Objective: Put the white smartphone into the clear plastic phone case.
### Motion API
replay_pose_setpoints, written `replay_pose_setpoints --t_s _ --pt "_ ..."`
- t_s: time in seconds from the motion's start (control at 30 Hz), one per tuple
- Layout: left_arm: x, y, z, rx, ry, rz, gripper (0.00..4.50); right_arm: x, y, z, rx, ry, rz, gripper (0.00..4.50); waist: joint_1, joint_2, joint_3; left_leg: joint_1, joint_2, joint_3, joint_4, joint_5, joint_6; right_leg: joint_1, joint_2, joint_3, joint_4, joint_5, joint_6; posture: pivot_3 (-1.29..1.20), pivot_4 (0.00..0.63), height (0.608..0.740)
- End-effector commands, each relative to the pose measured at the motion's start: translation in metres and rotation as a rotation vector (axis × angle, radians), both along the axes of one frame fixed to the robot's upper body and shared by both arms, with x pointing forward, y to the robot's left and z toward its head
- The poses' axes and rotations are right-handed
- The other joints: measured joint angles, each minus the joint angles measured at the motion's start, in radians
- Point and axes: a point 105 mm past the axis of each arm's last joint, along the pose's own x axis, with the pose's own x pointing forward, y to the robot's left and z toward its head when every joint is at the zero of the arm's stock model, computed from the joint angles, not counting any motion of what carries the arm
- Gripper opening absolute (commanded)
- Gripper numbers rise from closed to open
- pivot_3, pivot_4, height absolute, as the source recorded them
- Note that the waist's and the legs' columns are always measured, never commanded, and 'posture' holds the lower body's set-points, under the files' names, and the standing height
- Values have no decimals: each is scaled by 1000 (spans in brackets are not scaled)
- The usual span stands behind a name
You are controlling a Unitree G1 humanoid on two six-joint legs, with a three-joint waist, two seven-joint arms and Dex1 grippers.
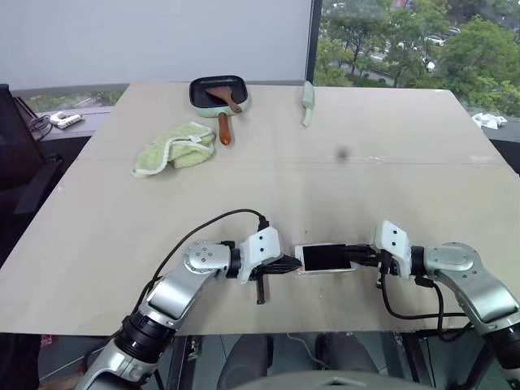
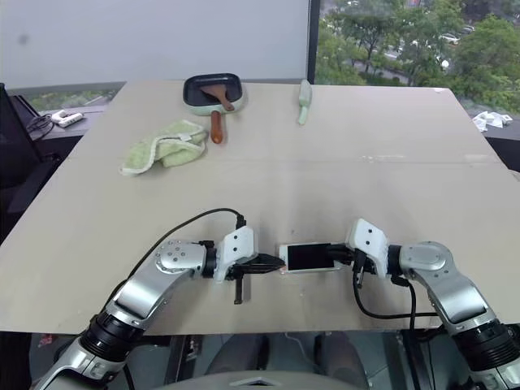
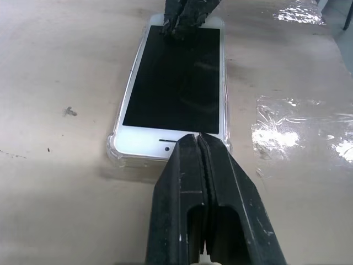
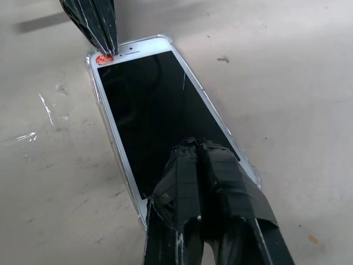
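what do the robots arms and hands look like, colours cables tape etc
Both arms are silver-grey metal with black joints, each ending in a white wrist block; a black cable loops along each. The left hand has smooth black fingers. The right hand has black fingers wrapped in black tape.

Soft daylight comes from the window (image 1: 406, 41) at the far right, leaving the counter (image 1: 366, 203) evenly bright with only faint shadows. In the wrist views, white glare patches shine on the counter beside the white smartphone (image 3: 176, 83), whose black screen carries dim reflections. Close up, the left gripper (image 3: 199, 138) and right gripper (image 4: 196, 144) look slightly soft.
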Motion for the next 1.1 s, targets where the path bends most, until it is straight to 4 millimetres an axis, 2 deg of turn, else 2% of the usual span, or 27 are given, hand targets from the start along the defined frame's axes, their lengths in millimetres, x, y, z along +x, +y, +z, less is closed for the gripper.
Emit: replay_pose_setpoints --t_s 0.03,0.23,0.47,0.7,0.93,1.1 --pt "1 -2 4 -7 -21 -8 0 -26 -30 -67 -223 275 -93 58 0 0 -1 0 0 0 0 0 0 0 0 0 0 0 0 0 150 740" --pt "1 -3 5 -9 -20 -10 0 -31 -33 -68 -245 295 -91 58 2 1 -3 -1 0 -2 0 0 0 0 -1 1 -2 0 0 0 150 740" --pt "2 -4 4 -7 -25 -12 0 -32 -24 -64 -189 306 -84 58 2 0 -4 -2 0 -4 -3 0 0 0 -1 0 -4 0 0 0 150 740" --pt "2 -3 4 -2 -26 -9 0 -36 -27 -66 -219 325 -63 58 2 0 -4 -1 0 -6 -7 0 0 0 -1 -2 -7 -1 0 0 150 740" --pt "3 -3 3 -1 -31 -9 0 -42 -29 -53 -161 350 -21 58 3 1 -4 -3 0 -8 -13 0 0 0 -2 -5 -13 0 -2 0 150 740" --pt "3 -4 3 0 -34 -12 0 -37 -29 -45 -109 334 -20 58 3 1 -4 -4 0 -9 -18 0 0 0 -2 -7 -19 2 -5 0 150 740"
